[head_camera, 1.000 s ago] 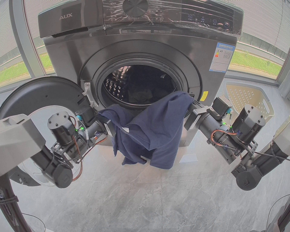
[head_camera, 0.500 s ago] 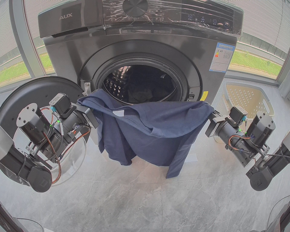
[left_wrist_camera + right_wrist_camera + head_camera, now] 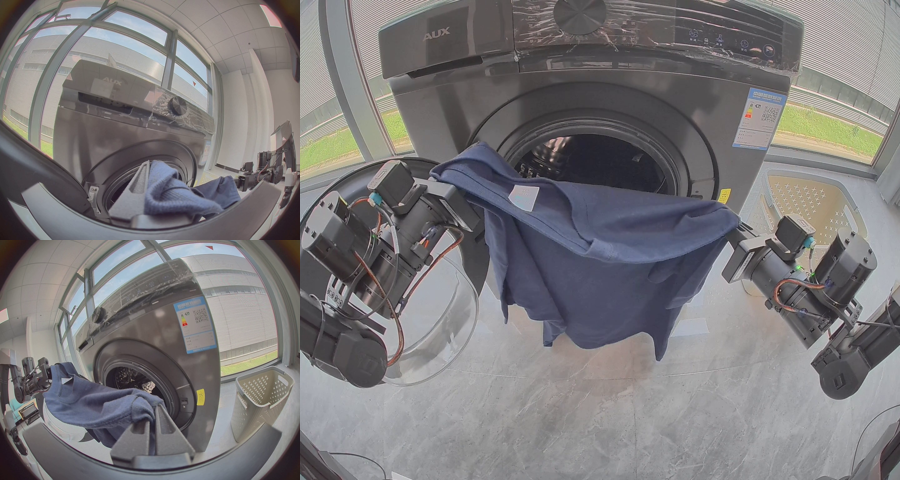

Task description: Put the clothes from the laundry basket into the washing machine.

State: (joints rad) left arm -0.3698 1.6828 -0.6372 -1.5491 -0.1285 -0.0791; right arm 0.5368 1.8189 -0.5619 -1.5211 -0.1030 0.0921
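A navy blue T-shirt (image 3: 594, 256) hangs spread out in front of the washing machine (image 3: 587, 94), held at both ends. My left gripper (image 3: 464, 195) is shut on its left shoulder, up beside the round opening (image 3: 600, 162). My right gripper (image 3: 734, 240) is shut on the other end, lower and to the right of the opening. The cloth bunches over the left fingers (image 3: 134, 190) in the left wrist view and is pinched between the right gripper (image 3: 152, 430) in the right wrist view. The laundry basket (image 3: 815, 203) stands on the floor to the machine's right.
The machine's door (image 3: 434, 325) stands swung open at the left, behind my left arm. Dark cloth lies inside the drum (image 3: 134, 380). Bare grey tiled floor (image 3: 612, 412) spreads in front. Windows surround the machine.
Both arms swung apart and stretched the shirt wide. The left gripper then rose with its end to the top left of the opening; the right one stayed nearly level.
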